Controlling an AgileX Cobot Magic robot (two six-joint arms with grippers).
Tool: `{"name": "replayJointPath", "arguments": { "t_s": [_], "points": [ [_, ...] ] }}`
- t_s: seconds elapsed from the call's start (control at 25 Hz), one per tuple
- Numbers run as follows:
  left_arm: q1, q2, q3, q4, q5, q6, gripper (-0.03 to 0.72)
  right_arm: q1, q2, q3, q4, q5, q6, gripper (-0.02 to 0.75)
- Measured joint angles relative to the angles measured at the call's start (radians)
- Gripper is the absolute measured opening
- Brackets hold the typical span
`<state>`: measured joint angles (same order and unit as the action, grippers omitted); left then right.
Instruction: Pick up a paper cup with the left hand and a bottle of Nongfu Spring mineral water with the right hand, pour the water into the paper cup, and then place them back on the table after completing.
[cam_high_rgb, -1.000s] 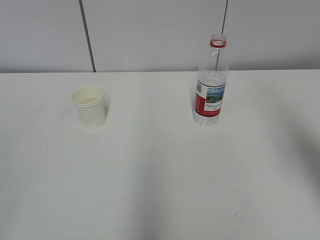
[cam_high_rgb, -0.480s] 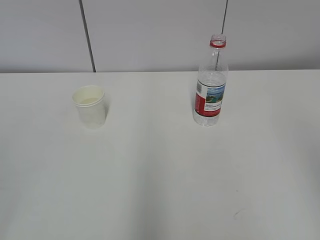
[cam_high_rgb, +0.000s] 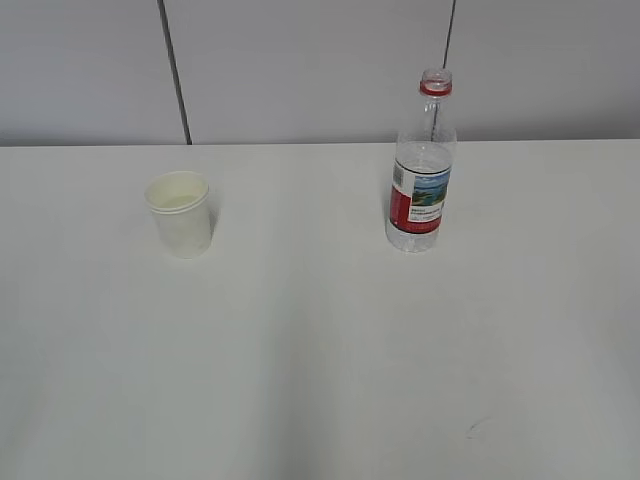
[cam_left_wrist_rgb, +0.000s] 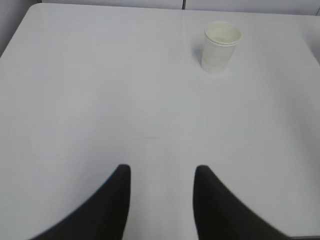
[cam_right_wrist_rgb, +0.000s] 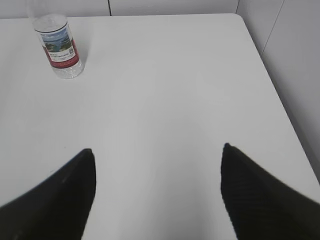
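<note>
- My left tool (cam_left_wrist_rgb: 161, 172) hangs released, fingers apart, touching nothing; paper cup (cam_left_wrist_rgb: 221, 46) upright far ahead on the counter (cam_high_rgb: 320, 340).
- My right tool (cam_right_wrist_rgb: 157, 155) gapes wide, empty; bottle (cam_right_wrist_rgb: 59, 46) far left.

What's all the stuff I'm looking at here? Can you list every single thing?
paper cup: one, white, upright on the left of the table, liquid inside
bottle: one, clear with red and blue label and red neck ring, no cap, upright on the right
water: clear, inside the bottle
table: one, white
wall: grey panels behind
left pincer: one, black, open, above bare table
right pincer: one, black, open, far from bottle
</note>
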<state>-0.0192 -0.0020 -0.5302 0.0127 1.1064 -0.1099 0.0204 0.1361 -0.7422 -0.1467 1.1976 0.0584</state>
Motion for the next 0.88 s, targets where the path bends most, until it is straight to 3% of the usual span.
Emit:
{"name": "replayJointPath", "arguments": {
  "t_s": [0.48,0.88],
  "points": [
    [0.0,0.0,0.0,0.0,0.0,0.0,0.241,0.0,-0.154,0.21,0.049,-0.002,-0.071,0.572],
    [0.0,0.0,0.0,0.0,0.0,0.0,0.239,0.0,-0.154,0.243,0.074,-0.039,-0.1,0.572]
  ]
}}
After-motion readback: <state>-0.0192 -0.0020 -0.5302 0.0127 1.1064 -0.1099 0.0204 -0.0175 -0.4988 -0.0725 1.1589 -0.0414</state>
